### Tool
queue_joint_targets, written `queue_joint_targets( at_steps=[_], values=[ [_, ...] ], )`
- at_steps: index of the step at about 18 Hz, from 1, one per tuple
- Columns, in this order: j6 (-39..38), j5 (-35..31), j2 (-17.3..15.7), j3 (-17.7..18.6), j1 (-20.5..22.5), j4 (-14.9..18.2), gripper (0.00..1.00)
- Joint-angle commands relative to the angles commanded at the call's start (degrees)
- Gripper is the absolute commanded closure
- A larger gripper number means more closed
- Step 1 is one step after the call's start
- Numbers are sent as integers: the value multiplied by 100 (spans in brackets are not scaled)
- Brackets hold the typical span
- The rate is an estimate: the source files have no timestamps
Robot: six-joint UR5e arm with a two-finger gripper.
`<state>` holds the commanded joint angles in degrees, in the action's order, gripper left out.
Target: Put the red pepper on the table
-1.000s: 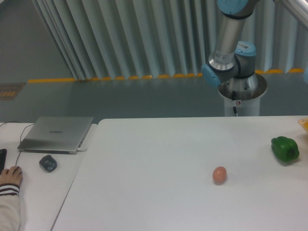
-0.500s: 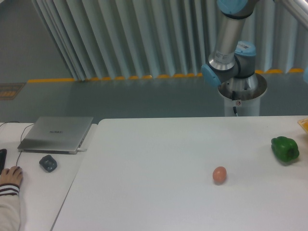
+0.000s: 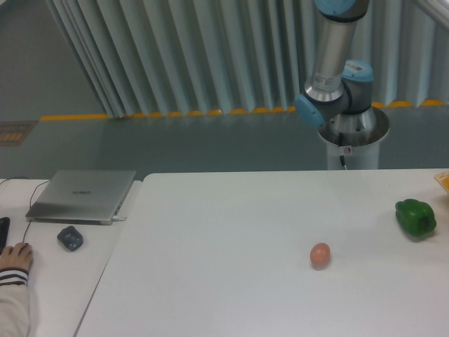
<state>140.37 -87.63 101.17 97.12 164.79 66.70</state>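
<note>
On the table (image 3: 231, 232), egg (image 3: 320, 255) and green pepper (image 3: 415, 217), well apart.

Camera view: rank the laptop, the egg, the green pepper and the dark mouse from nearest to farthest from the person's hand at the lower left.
1. dark mouse, just right of the person's hand
2. laptop, behind the mouse, farther back
3. egg, well to the right on the table
4. green pepper, near the table's right edge
</note>
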Motion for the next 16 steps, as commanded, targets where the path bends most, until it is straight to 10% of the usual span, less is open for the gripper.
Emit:
queue_joint_targets(
  at_steps=[8, 16],
  values=[
    [-2433, 809, -327, -9, -710, 10, 55],
    [-4718, 678, 516, -88, -2213, -754, 55]
  ],
)
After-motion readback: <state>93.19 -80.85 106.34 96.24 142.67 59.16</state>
